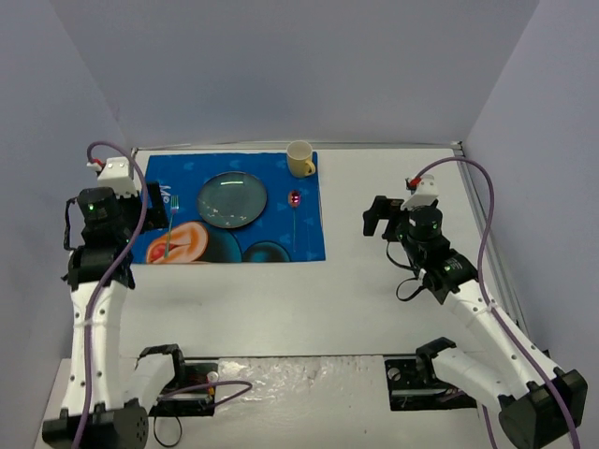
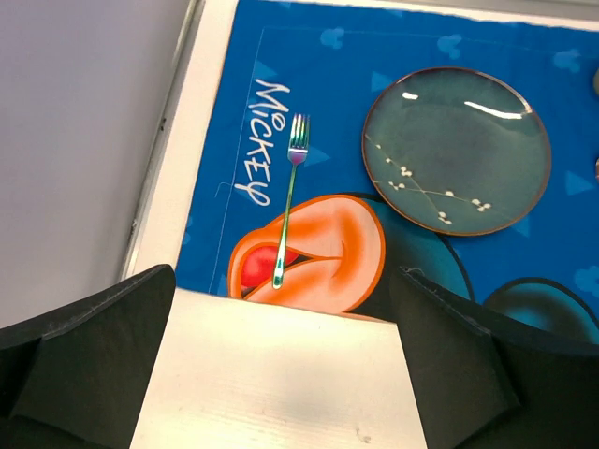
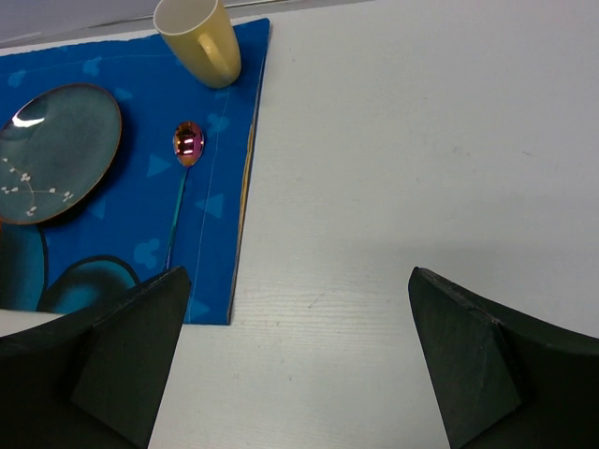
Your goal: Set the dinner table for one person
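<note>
White and matte, the dinner table (image 1: 374, 290) fills the floor of the grey-walled bay and carries everything I can see. Toward its 10 o'clock corner lies a blue cartoon-printed mat (image 1: 281, 245), flat on the tabletop. A dark green plate (image 1: 232, 199) sits near the mat's middle. At the plate's 9 o'clock a fork (image 2: 286, 208) lies on the print, apart from the rim, its tines pointing to 12. At the plate's 3 o'clock a spoon (image 3: 184, 159) lies on the mat with its shiny bowl at the 12 end and its handle running toward 6. A yellow mug (image 3: 198, 39) stands upright at about 1 o'clock from the plate, on the mat's far right corner. My left gripper (image 2: 281, 360) hangs over the mat's left edge, just left of the fork, jaws spread wide with nothing between them. My right gripper (image 3: 299, 365) hangs over bare tabletop at the mat's 3 o'clock side, jaws likewise wide apart and gripping nothing.
</note>
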Controlling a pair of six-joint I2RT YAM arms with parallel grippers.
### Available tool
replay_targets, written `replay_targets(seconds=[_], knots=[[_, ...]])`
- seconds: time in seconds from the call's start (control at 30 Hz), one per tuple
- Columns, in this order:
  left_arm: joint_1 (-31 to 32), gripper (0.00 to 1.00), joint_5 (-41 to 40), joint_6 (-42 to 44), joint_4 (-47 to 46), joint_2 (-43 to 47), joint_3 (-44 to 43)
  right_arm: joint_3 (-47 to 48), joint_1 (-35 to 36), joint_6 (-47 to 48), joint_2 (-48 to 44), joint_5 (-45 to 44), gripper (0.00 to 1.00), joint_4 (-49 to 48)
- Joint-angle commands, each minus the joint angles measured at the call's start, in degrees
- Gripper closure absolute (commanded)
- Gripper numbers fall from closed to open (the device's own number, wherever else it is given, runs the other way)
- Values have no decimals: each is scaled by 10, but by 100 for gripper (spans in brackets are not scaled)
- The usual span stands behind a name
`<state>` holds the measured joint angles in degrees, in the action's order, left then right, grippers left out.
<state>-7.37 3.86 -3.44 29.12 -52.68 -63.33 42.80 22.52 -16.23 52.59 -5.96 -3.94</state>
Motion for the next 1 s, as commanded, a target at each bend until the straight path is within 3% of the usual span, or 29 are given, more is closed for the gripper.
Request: replay_targets(seconds=[0.0,0.43,0.97], knots=[[24,3,-39,-17,81,47,-41,60,5,12,-24,-46,0,-4],[64,3,-113,-45,141,169,-62,141,6,82,-97,-104,0,57],[90,3,-122,-73,59,215,-23,128,12,134,-148,-162,0,46]])
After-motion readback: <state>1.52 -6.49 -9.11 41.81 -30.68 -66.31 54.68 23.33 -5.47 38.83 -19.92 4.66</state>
